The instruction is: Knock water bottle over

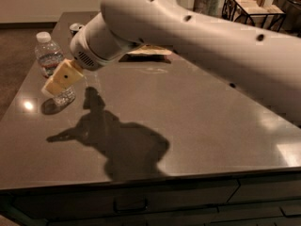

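The water bottle [47,55], clear and ribbed with a white cap, stands upright near the left edge of the dark table [197,126]. My gripper [49,88], cream-coloured with its fingers open, hangs low over the table right in front of the bottle's lower half and overlaps it. I cannot tell whether it touches the bottle. The big white arm reaches in from the upper right and hides the table's back left part.
The top of a metal can [75,28] peeks out behind the arm at the back left. A flat snack packet [148,51] lies behind the arm. A wire rack [249,4] and a pot [207,1] stand beyond the table. The table's left edge is close to the bottle.
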`<state>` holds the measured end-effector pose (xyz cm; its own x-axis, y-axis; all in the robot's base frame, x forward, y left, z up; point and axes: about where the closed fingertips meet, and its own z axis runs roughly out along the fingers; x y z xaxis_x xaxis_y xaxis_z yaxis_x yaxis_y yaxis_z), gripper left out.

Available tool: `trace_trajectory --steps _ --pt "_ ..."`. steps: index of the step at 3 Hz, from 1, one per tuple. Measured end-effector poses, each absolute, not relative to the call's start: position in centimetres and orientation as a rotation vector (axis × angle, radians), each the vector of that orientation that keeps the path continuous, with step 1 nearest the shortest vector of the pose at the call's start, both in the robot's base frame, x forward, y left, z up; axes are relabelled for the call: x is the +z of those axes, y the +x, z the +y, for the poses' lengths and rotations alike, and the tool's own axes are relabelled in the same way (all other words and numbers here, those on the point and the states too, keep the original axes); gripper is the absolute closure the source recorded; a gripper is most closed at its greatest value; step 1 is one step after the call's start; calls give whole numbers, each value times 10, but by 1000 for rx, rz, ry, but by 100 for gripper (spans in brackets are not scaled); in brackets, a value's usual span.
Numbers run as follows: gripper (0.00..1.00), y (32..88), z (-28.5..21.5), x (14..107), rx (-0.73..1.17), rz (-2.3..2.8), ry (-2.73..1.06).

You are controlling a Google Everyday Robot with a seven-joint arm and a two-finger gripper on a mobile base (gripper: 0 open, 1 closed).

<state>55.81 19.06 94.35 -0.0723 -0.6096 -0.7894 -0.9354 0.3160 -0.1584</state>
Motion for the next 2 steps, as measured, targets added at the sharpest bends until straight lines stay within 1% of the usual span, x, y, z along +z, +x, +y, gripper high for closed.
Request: trace_trajectory --steps 2 --pt "0 562 241 943 599 1746 -1398"
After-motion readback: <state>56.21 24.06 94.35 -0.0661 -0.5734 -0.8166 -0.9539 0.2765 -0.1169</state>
